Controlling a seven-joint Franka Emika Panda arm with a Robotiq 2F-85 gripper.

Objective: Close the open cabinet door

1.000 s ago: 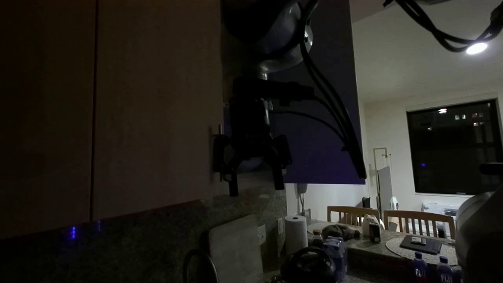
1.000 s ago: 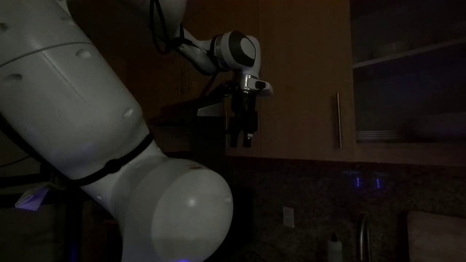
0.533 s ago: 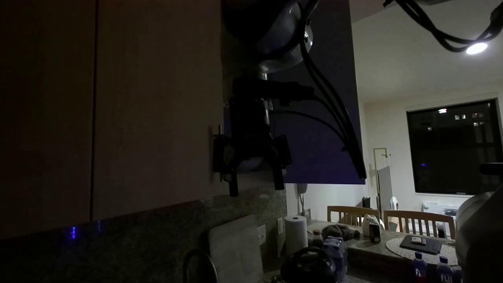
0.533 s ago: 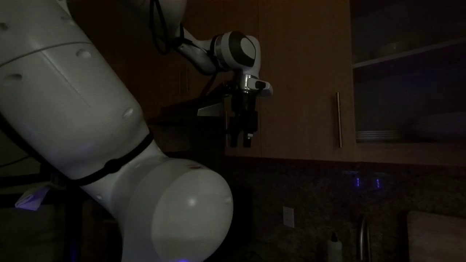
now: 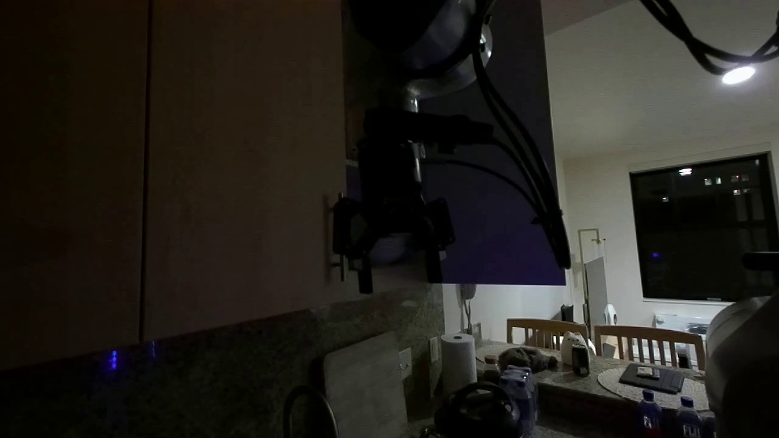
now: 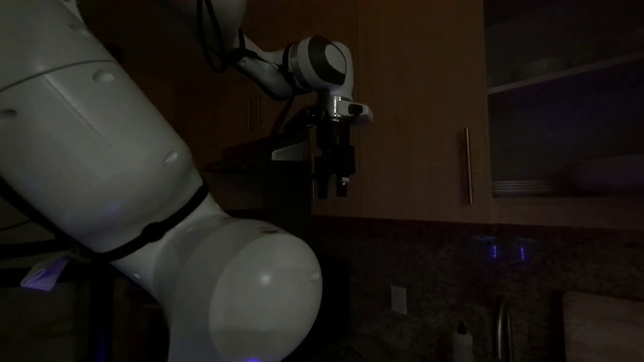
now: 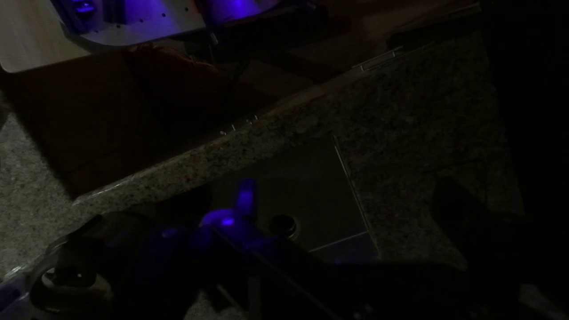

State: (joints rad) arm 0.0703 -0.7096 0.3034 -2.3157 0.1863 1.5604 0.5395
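Clearly, you have the whole closing left to do. In an exterior view, going left to right, the matching tan door (image 6: 422, 110) sits shut, and the compartment (image 6: 568, 120) beside it gapes, its shelf (image 6: 568, 73) bared. In an exterior view you find the cabinet door (image 5: 499, 213), swung out, bluish inner face showing. As I judge it, the 1 move that counts, pushing it home from its outer side, is not yet done.

In that same view your gripper (image 5: 399, 283) hangs at the middle, its 2 fingers (image 5: 365, 281) pointing down, wide apart and holding nothing. To their right comes the door, its inner face running partly behind the gripper. You have no grip on it; whether anything touches, I cannot tell.
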